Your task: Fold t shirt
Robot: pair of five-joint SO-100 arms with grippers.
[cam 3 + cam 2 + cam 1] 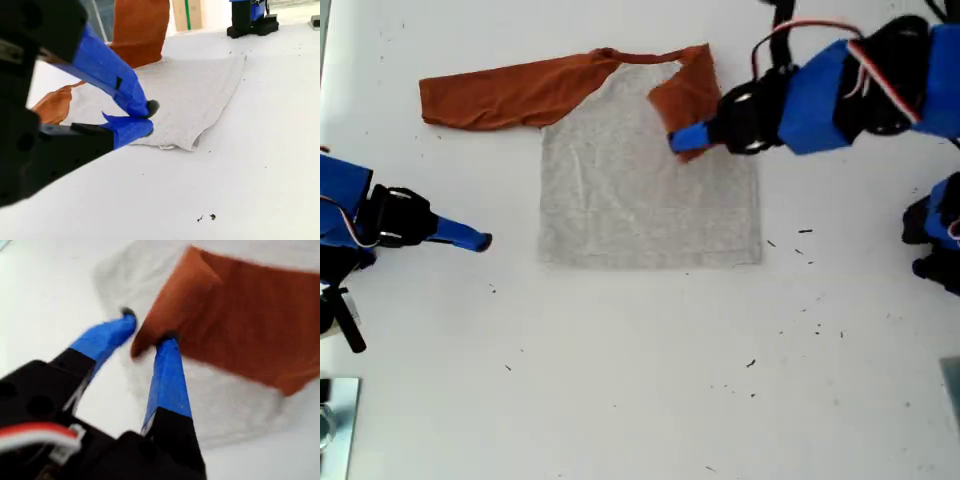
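Rust-orange sleeve fold underway on the t shirt (640, 190): my first gripper (147, 330) jaws apart at cuff, my second gripper (145, 117) jaws together, idle; next, other sleeve.

White table (640, 400) — the t shirt (640, 200) lies flat on it, dark specks (805, 245) scattered nearby.

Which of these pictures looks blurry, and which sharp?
First wrist view: smeared, with my first gripper and the folded rust-orange sleeve soft-edged. Second wrist view: crisper, showing weave on the small grey t shirt. Exterior view: bright, washed-out white table, faint shadows.
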